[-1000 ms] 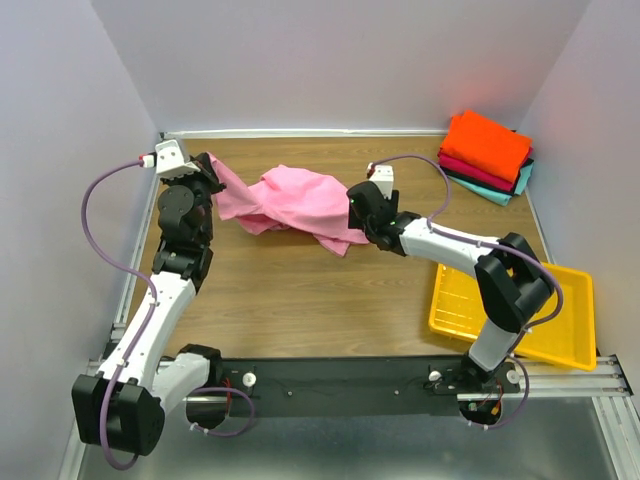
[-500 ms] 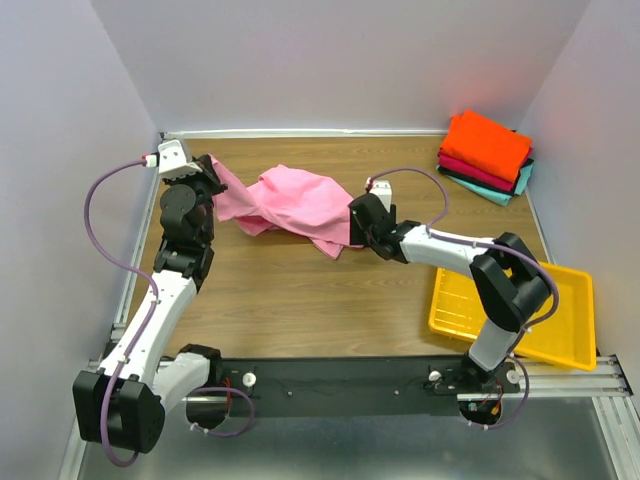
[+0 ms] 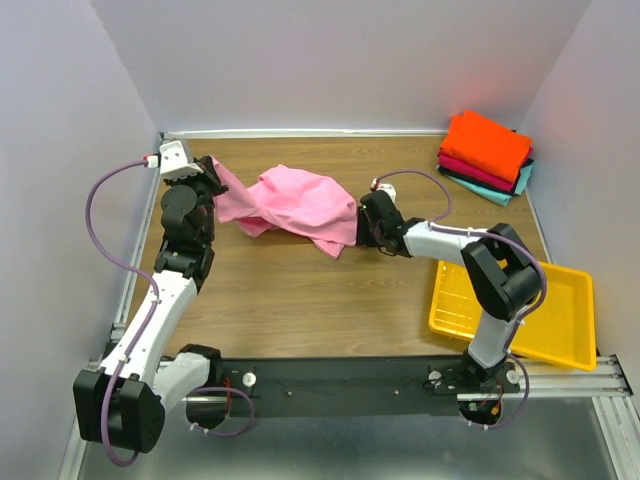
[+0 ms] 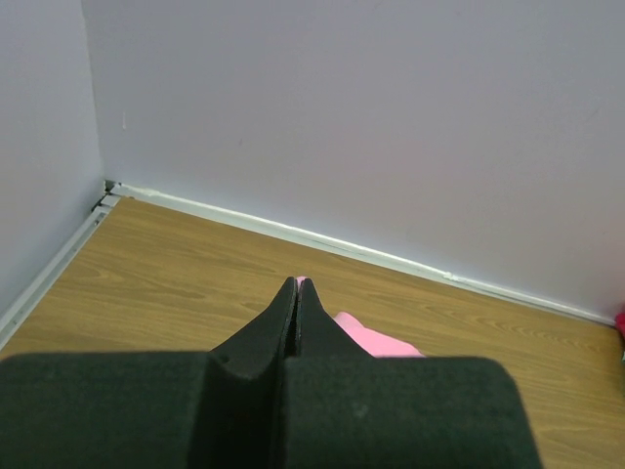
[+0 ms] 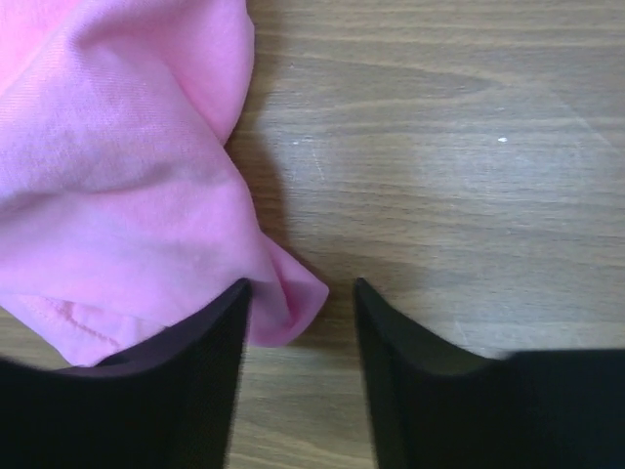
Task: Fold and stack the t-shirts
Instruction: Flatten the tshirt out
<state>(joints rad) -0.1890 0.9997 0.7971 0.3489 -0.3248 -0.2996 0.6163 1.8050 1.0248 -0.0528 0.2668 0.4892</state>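
- Left fingers (image 4: 297,293): the left wrist view shows the two black fingers pressed together, with a sliver of pink cloth at their tips. The top view shows they are closed on the left edge of the crumpled light pink cloth t-shirt (image 3: 295,205), which is lifted there off the wood-grain tabletop (image 3: 290,290).
- Right fingers (image 5: 227,318): the right wrist view shows them parted, pointing down at the tabletop. A folded corner of the pink t-shirt lies in the gap. The cloth touches the left-hand finger and stands clear of the right-hand one, so it is not pinched.
- In the top view, the right fingers (image 3: 358,225) are largely hidden against the t-shirt's right edge, so their opening cannot be read there.
- Pink t-shirt: it lies bunched across the far middle of the tabletop, between the two arms.
- Folded t-shirt stack (image 3: 487,160): it sits in the far right corner, with its edge just showing at the right of the left wrist view. It has a bright orange shirt on top, then crimson and dark layers, with teal at the bottom.
- Yellow plastic ribbed tray (image 3: 565,320): it rests at the near right edge, partly overlapped by the right arm's elbow.
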